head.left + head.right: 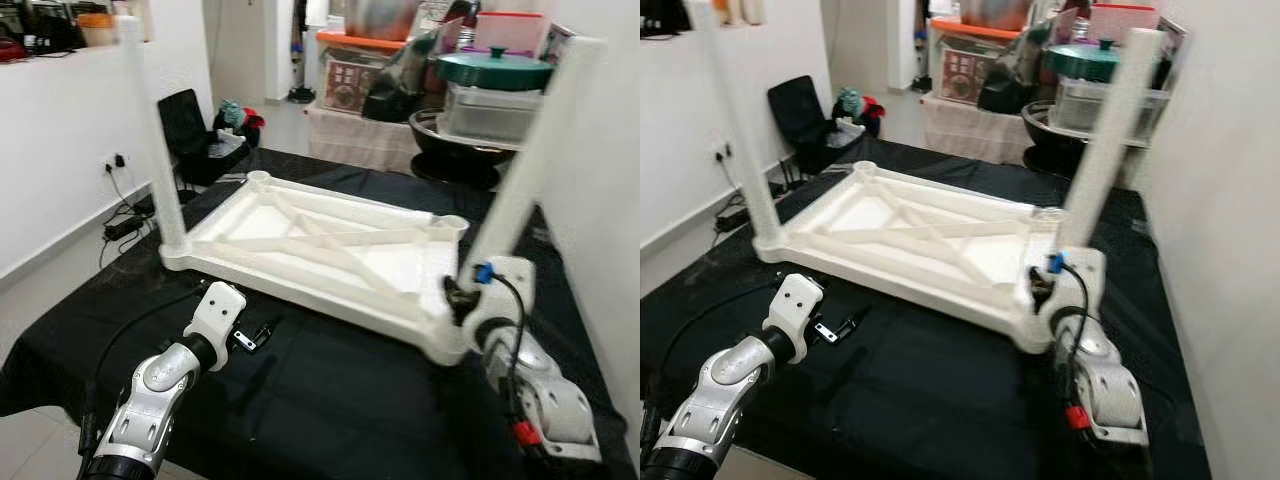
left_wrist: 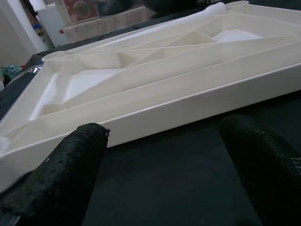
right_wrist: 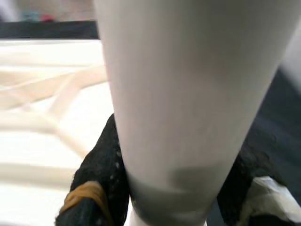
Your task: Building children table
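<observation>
The white tabletop (image 1: 330, 250) lies upside down on the black-covered counter (image 1: 330, 400). The right end effector (image 3: 174, 188) grips a white leg (image 1: 535, 150) at the near right corner. The left end effector (image 2: 169, 169) is open, just beside the near edge

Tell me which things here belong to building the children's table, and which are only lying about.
For the job:
- white tabletop, lying upside down on the black cloth
- leg standing at its near left corner
- leg at its near right corner, gripped by the right end effector
- left end effector, open before the tabletop's edge

Lying about:
- black chair
- green pot
- storage boxes
</observation>
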Robot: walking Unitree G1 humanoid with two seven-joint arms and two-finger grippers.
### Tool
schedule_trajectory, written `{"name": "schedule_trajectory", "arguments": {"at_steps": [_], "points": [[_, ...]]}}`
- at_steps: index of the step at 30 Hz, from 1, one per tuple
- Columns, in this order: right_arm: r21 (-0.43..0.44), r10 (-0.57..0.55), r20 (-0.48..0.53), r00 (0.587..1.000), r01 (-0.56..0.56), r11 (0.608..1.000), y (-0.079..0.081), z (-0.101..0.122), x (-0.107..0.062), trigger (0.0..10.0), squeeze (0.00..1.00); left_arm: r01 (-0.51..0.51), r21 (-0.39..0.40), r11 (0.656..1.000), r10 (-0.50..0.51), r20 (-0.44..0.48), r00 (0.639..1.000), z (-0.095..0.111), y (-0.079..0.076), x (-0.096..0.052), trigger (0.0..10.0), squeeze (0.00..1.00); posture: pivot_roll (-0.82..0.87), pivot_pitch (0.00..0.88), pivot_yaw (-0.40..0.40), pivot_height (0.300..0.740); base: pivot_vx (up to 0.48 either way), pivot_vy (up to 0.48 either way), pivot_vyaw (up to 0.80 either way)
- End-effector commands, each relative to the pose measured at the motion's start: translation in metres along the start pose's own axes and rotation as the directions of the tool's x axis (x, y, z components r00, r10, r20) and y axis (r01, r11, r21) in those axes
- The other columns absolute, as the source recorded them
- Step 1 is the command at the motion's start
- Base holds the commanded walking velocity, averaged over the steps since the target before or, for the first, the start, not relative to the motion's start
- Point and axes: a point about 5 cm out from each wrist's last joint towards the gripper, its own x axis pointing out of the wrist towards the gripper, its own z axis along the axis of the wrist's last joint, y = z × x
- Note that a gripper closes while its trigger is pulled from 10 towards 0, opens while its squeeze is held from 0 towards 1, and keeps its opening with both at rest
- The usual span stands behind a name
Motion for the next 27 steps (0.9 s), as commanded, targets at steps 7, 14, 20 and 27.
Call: {"name": "schedule_trajectory", "arguments": {"at_steps": [7, 14, 20, 27], "points": [[0.083, 0.201, -0.054, 0.978, -0.196, 0.977, 0.037, -0.015, -0.029, 10.0, 0.00, 0.026, 0.001, 1.000, -0.026, -0.008, 1.000, -0.001, -0.004, 0.005, 10.0, 0.00, 0.02, 0.000, -0.065, 0.740, 0.000, 0.000, 0.00], [0.013, 0.895, 0.248, 0.371, -0.925, 0.380, 0.092, 0.045, -0.093, 10.0, 0.00, 0.030, -0.003, 1.000, -0.030, 0.003, 1.000, 0.001, -0.006, 0.007, 10.0, 0.00, 0.03, 0.000, -0.076, 0.740, 0.000, 0.000, 0.00], [-0.053, 0.952, 0.200, 0.230, -0.968, 0.245, 0.078, 0.048, -0.100, 10.0, 0.00, 0.024, -0.001, 1.000, -0.024, 0.001, 1.000, 0.000, -0.003, 0.004, 10.0, 0.00, 0.04, 0.000, -0.085, 0.740, 0.000, 0.000, 0.00], [-0.154, 0.987, 0.036, 0.156, -0.975, 0.160, 0.074, 0.031, -0.103, 10.0, 0.83, 0.022, 0.000, 1.000, -0.022, -0.005, 1.000, -0.001, -0.005, 0.002, 10.0, 0.00, 0.05, 0.000, -0.087, 0.740, 0.000, 0.000, 0.00]]}}
